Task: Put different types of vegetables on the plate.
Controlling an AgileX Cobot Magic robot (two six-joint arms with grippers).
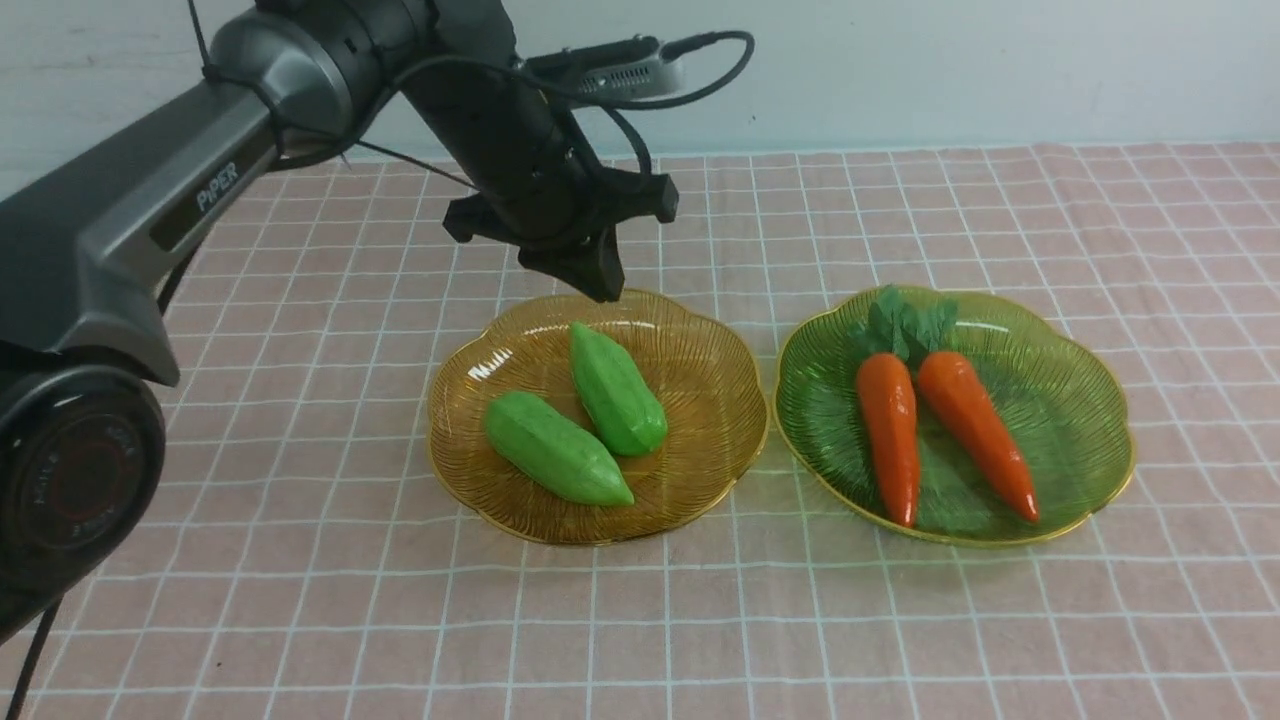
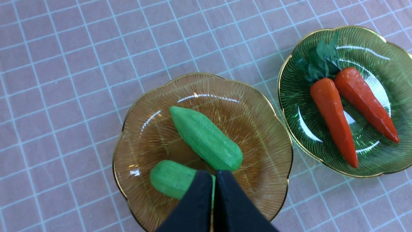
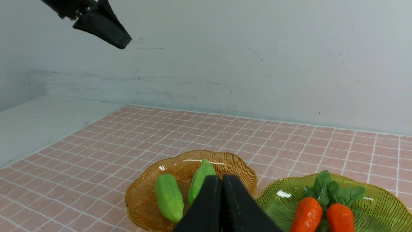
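Front view: left pincer [image 1: 592, 268] hangs clenched and empty, pointing down above the amber plate's [image 1: 700, 480] far rim.

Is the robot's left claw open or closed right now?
Closed. The left gripper has its two black fingers pressed together, holding nothing, above the amber plate.

We see bright, even, diffuse light in all three views, with only faint, soft shadows on the checked cloth [image 1: 300, 600]. Glare shows as white streaks on the amber plate [image 2: 193, 96] at about 11 and 12 o'clock of its rim and as curved arcs in the green plate [image 2: 363, 51]. The carrots [image 1: 890, 420] carry small glossy highlights. The front view is slightly soft; the near arm joint [image 1: 70, 480] at 9 o'clock is blurred. In both wrist views the dark fingertips [image 3: 222, 206] at 6 o'clock are out of focus.
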